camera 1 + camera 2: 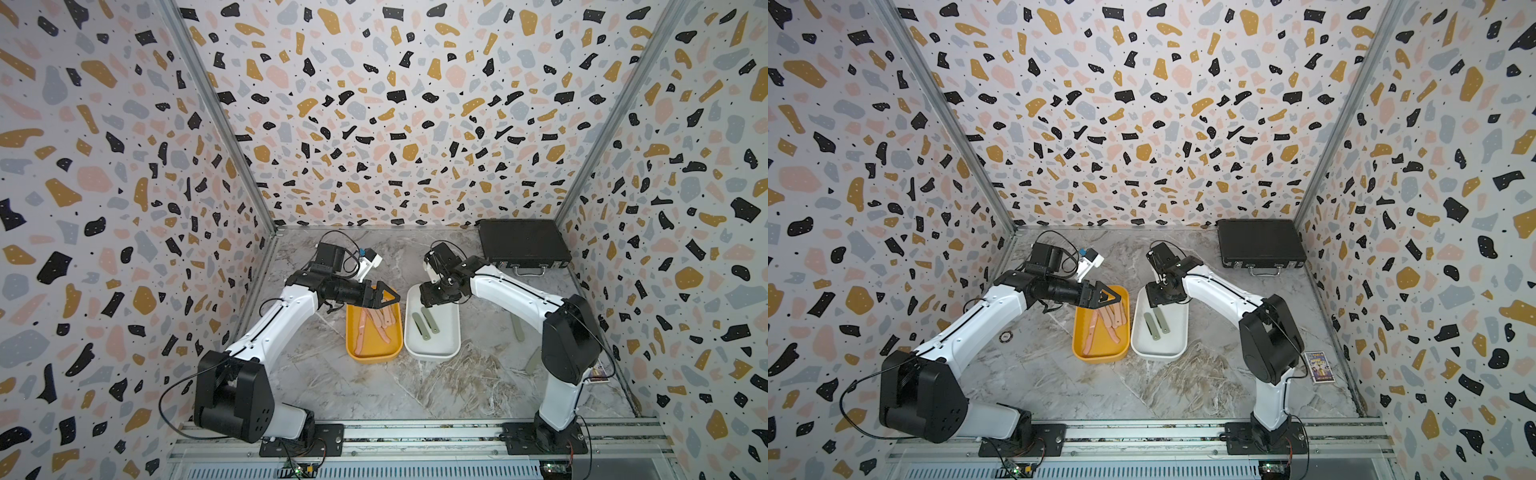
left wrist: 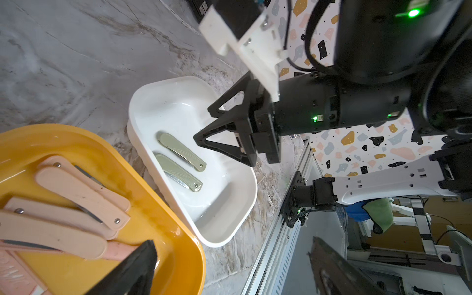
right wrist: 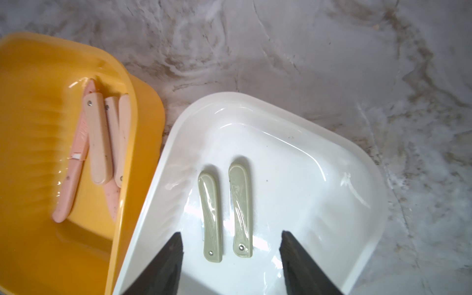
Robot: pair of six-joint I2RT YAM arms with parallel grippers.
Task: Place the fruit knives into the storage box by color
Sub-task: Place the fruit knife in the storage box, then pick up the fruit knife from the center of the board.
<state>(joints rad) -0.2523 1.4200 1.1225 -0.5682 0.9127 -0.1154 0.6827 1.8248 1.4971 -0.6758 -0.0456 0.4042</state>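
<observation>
**Fruit knives parted by colour between two storage boxes**

A white storage box (image 3: 306, 166) is set on the marbled desk (image 1: 374, 395), and every place below is given from it. A yellow storage box (image 3: 33, 127) is placed just beside it, long side to long side, toward the left arm.

Two green fruit knives (image 3: 210, 217) are laid flat on the floor of the white storage box. They are folded and lie side by side with a gap between them, each marked by a rivet at one end. Several pink fruit knives (image 3: 98, 138) are heaped in the yellow storage box, overlapped and crossed, with pale and deeper pink handles among them. Two stray green fruit knives (image 1: 518, 328) are seen on the bare desk, well apart from the white storage box on the side away from the yellow one. The one nearer the arm bases is partly hidden by the right arm.

The right end effector (image 3: 231, 233) is poised above the end of the white storage box farthest from the arm bases and is pointed downward. Its fingers are spread apart above the two green fruit knives, and nothing is gripped. The left end effector (image 1: 392, 297) is poised over the matching far end of the yellow storage box. It is spread wide, and nothing is seen in its grasp.

A closed black case (image 1: 523, 245) is laid beyond the white storage box, near the back wall.
</observation>
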